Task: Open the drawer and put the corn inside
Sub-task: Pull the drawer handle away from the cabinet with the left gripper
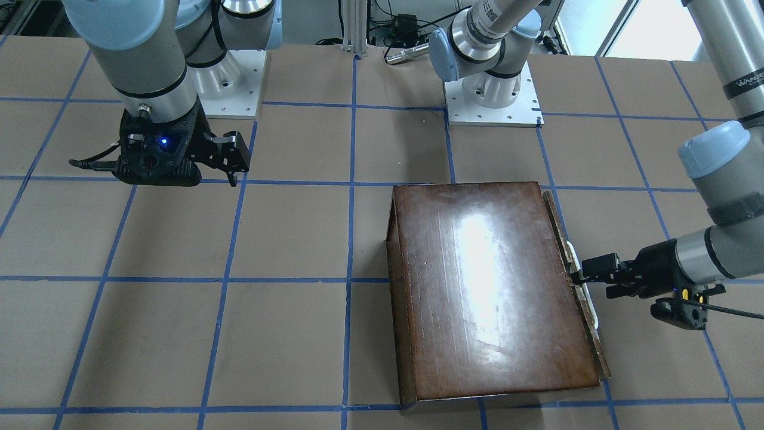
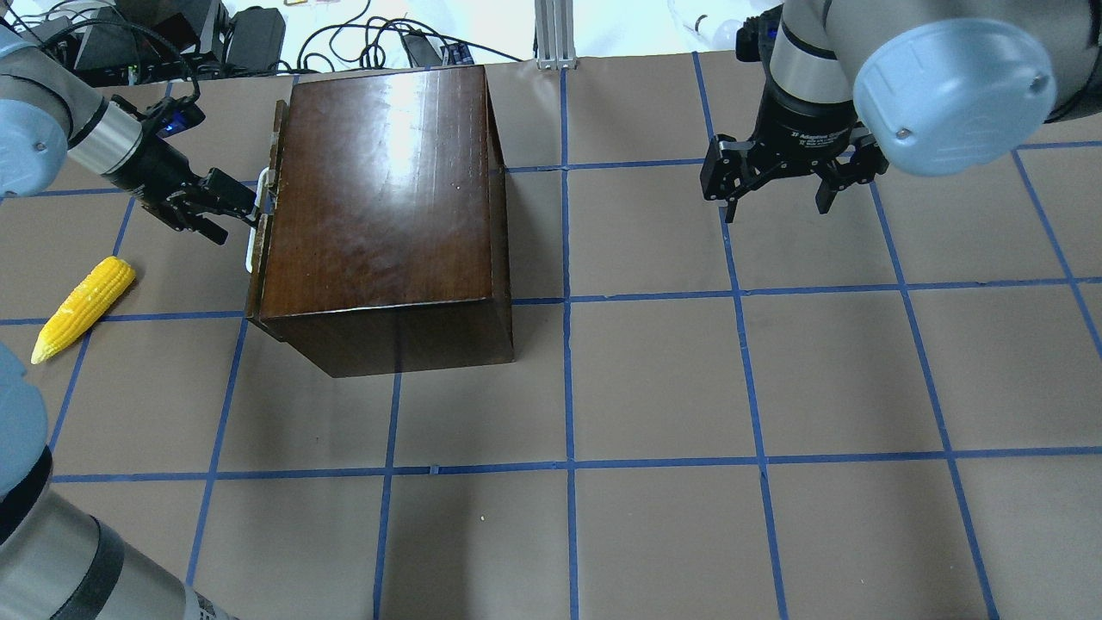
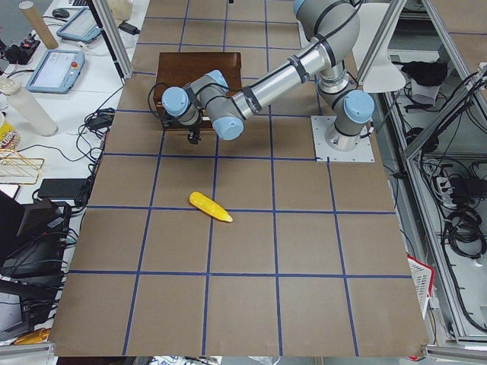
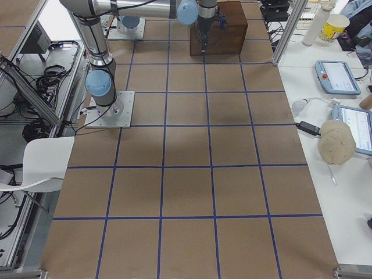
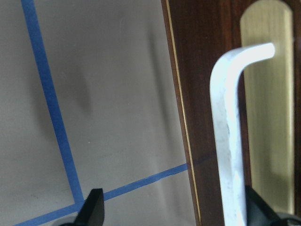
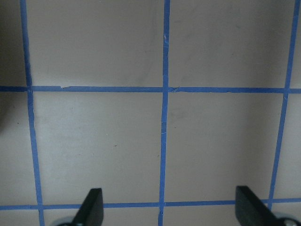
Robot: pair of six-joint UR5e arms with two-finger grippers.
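The glossy dark brown box (image 2: pixel 379 189) stands on the table with its drawer shut. Only the drawer's dark front panel (image 2: pixel 275 164) and its white handle (image 2: pixel 251 248) show. My left gripper (image 2: pixel 244 209) is open at that panel, fingers either side of the handle (image 5: pixel 230 132), which lies close to one fingertip (image 5: pixel 256 207). The yellow corn (image 2: pixel 84 307) lies on the table to the left of the box, apart from the gripper; it also shows in the exterior left view (image 3: pixel 211 206). My right gripper (image 2: pixel 775 202) is open and empty, hovering above bare table far from the box.
The brown table (image 2: pixel 654 379) carries a grid of blue tape lines. Cables and gear lie beyond its far edge (image 2: pixel 362 43). The arm bases (image 1: pixel 492 101) sit at the robot's side of the table.
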